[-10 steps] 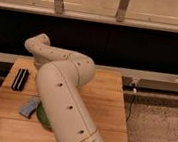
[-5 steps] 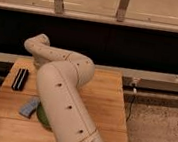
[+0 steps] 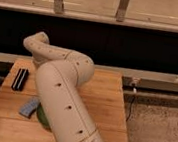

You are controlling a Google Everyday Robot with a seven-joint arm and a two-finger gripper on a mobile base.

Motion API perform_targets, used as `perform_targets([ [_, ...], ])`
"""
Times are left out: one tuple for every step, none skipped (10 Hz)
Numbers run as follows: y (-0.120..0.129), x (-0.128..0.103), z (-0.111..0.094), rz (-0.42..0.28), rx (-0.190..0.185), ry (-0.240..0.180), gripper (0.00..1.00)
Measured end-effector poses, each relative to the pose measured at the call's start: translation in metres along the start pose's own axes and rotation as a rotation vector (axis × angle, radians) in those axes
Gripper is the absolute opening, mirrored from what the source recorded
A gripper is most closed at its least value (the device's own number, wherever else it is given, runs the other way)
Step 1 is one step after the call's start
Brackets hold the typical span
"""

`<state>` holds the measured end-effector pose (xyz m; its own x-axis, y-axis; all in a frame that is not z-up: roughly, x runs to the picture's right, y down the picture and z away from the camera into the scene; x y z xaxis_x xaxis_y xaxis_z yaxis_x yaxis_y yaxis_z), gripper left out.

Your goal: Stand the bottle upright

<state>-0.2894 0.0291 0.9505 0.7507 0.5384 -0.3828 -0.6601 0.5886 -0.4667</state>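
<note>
High view down arm [image 3: 62, 99]; tool apparently hidden below.

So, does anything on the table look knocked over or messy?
Nothing looks spilled or broken. The robot arm covers the middle of the wooden table, so its hand is hidden behind it. A black bar lies flat near the left edge. A blue-grey thing and something green peek out beside the arm.
</note>
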Motion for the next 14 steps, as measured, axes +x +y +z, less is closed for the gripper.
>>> perform_targets([
  [0.000,-0.005,-0.006,-0.008,0.008,-0.008,0.20],
  [0.000,-0.009,-0.011,-0.018,0.018,-0.014,0.20],
  [-0.001,-0.011,-0.015,-0.022,0.026,-0.020,0.20],
  [-0.003,-0.013,-0.020,-0.025,0.034,-0.028,0.20],
  [-0.007,-0.017,-0.028,-0.026,0.045,-0.043,0.20],
  [-0.009,-0.020,-0.035,-0.027,0.053,-0.055,0.20],
  [-0.011,-0.023,-0.044,-0.028,0.060,-0.069,0.20],
  [-0.016,-0.028,-0.058,-0.026,0.071,-0.096,0.20],
  [-0.021,-0.031,-0.070,-0.023,0.077,-0.122,0.20],
  [-0.026,-0.033,-0.078,-0.018,0.081,-0.143,0.20],
  [-0.032,-0.036,-0.088,-0.011,0.087,-0.169,0.20],
  [-0.038,-0.039,-0.100,-0.002,0.091,-0.198,0.20],
  [-0.040,-0.040,-0.103,0.001,0.092,-0.209,0.20],
  [-0.044,-0.042,-0.108,0.005,0.093,-0.225,0.20],
])
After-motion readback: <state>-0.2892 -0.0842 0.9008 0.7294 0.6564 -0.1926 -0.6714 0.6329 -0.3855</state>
